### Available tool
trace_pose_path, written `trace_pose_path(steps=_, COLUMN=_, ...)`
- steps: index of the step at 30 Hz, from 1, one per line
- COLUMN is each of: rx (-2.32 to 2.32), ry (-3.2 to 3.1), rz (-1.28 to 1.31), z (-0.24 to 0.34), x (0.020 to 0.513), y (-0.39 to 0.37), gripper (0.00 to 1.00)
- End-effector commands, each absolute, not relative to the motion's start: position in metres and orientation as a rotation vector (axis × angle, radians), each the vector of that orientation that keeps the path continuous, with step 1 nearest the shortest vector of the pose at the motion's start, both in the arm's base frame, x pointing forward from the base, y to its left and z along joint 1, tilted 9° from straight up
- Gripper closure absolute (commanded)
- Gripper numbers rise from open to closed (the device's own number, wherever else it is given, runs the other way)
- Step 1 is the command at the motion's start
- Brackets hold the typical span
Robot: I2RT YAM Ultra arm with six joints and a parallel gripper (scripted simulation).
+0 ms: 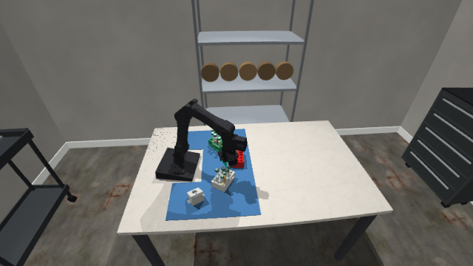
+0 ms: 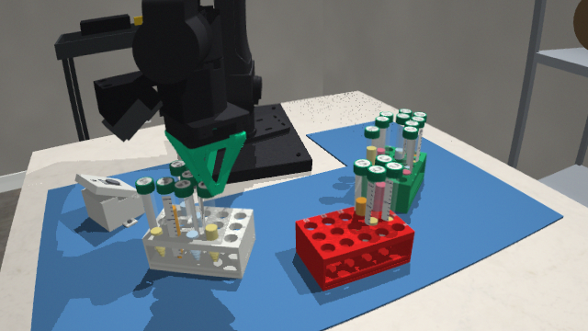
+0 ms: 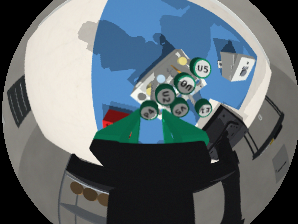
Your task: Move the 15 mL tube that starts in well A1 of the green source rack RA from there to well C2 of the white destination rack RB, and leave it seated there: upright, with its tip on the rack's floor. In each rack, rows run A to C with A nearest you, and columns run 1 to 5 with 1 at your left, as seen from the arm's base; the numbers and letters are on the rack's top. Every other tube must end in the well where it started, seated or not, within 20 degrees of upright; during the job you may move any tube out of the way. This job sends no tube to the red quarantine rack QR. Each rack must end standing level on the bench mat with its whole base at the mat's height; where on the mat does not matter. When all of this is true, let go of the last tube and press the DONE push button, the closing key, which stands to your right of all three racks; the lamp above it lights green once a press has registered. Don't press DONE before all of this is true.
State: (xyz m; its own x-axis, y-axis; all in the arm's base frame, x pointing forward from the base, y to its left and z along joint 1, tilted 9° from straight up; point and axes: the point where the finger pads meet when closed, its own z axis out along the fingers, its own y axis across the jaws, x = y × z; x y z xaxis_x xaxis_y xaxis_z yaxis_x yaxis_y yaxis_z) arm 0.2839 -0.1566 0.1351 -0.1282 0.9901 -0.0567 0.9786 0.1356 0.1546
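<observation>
The black arm's green pincer (image 2: 205, 184) stood over the white rack (image 2: 239, 239) near the surface's (image 2: 505, 276) front-left corner, its fingers slightly parted around a green-capped tube (image 2: 202, 190) seated among others. A red rack (image 2: 322, 257) sat beside it, a green rack (image 2: 411, 184) behind that, all on the blue mat (image 2: 482, 207).
</observation>
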Motion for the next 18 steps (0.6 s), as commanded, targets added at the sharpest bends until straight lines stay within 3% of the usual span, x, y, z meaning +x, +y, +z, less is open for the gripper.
trace_pose_path(steps=1, rx=1.965, ry=2.245, rz=0.115, z=0.141, x=0.284, y=-0.157, gripper=0.70)
trace_pose_path(steps=18, rx=1.965, ry=2.245, rz=0.115, z=0.179, x=0.274, y=-0.154, gripper=0.70)
